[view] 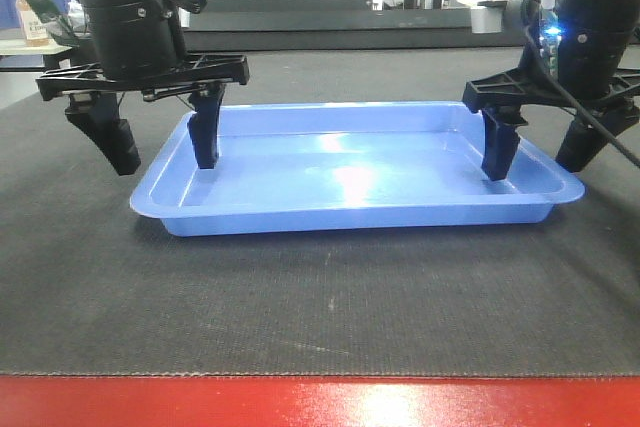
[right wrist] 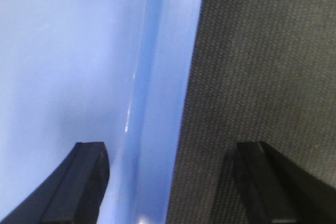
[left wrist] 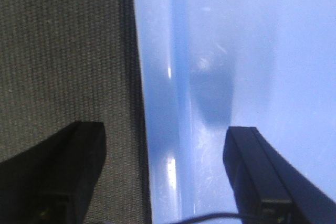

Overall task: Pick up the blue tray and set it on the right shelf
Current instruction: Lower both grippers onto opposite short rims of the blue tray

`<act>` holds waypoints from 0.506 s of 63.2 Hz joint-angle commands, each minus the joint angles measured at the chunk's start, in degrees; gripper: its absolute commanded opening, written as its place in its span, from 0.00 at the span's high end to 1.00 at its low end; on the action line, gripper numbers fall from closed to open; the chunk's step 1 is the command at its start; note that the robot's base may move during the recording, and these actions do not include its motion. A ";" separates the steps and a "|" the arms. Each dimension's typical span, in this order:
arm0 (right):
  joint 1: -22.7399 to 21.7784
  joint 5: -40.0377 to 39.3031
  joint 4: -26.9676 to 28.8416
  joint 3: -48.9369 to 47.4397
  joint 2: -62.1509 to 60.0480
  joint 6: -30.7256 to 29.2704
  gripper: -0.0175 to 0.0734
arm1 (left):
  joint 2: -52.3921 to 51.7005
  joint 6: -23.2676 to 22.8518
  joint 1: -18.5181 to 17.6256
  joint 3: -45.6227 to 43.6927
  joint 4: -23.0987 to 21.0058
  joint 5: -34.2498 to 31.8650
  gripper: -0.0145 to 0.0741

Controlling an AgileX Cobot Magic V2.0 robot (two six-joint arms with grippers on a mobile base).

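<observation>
Both wide, left hand [view: 166, 160] and right hand [view: 538, 164] astride opposite rims of the blue tray [view: 350, 172], apparently untouched.

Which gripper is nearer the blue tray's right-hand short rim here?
Right. The right gripper straddles that rim of the blue tray, one finger inside, one outside over the mat. The left gripper straddles the opposite rim.

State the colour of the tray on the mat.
The tray is light blue and glossy; the front view shows it best.
</observation>
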 commanded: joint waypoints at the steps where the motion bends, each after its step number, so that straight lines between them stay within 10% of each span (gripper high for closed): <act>1: -0.08 -2.35 0.15 -2.08 -2.91 -0.64 0.22 | -3.04 -0.67 -0.43 -1.77 0.01 -1.10 0.41; 15: 0.03 -2.40 0.33 -2.08 -2.91 -0.64 0.52 | -2.95 -1.60 -0.43 -1.77 0.01 -0.77 0.50; 32: 0.03 -2.49 0.33 -2.08 -2.91 -0.64 0.53 | -1.90 -3.70 -0.43 -1.77 -0.25 -0.14 0.53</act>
